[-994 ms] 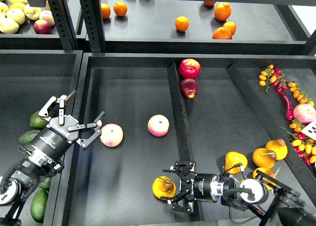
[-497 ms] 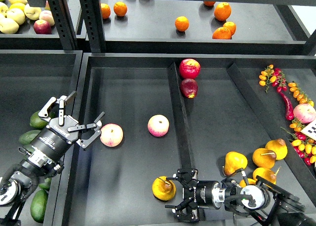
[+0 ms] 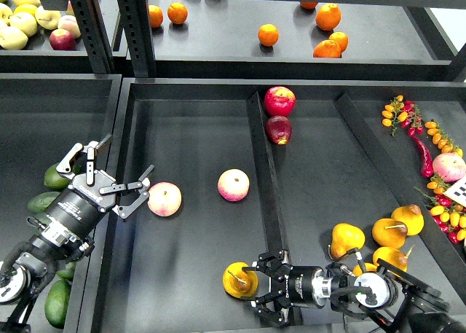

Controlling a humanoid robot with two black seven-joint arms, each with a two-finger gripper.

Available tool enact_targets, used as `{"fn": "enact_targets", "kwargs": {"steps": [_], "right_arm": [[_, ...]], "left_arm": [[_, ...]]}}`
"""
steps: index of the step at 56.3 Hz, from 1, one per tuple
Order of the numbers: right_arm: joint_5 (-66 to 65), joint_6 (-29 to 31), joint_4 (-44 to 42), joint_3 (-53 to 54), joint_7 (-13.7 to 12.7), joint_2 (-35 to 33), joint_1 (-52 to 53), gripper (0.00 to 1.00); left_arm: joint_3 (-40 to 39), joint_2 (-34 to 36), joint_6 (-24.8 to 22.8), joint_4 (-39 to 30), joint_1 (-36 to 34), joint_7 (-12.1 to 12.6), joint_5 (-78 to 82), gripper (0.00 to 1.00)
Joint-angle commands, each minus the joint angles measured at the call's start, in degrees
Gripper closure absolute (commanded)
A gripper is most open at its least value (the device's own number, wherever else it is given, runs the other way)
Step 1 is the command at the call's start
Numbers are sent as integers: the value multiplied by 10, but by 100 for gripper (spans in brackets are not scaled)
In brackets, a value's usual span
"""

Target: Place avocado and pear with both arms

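At bottom center, the right gripper (image 3: pixel 256 295) is spread open, fingertips just beside the pear (image 3: pixel 239 280), yellow-orange with its stem tilted. At left, the left gripper (image 3: pixel 109 174) gapes, empty, near a pink-cream fruit (image 3: pixel 164 199); an avocado (image 3: pixel 55 177) lies beyond.

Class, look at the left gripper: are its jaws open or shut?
Open. The left gripper shows its jaws spread wide apart, empty, beside a pink-cream fruit.

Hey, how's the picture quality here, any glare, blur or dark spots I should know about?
Head view: sharp overall, no motion blur; soft sheen on the black tray floor; the black right gripper blends into it beside the yellow-orange pear; the dark green avocados sit in dim shadow.
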Motion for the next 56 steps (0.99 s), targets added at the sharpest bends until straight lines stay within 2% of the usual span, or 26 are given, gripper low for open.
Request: {"fn": "enact_targets", "kwargs": {"steps": [1,22,40,56], "right_arm": [[4,0,0,3,0,1,0,63],[29,0,9,12,0,0,8,65],[33,-8,29,73,0,-3,21,65],[34,-13,61,144,0,-50,27,65]], "left_arm": [[0,0,0,1,0,0,0,1],[0,0,0,1,0,0,0,1],[1,0,0,1,0,0,0,1],[3,0,0,1,0,0,0,1]]}}
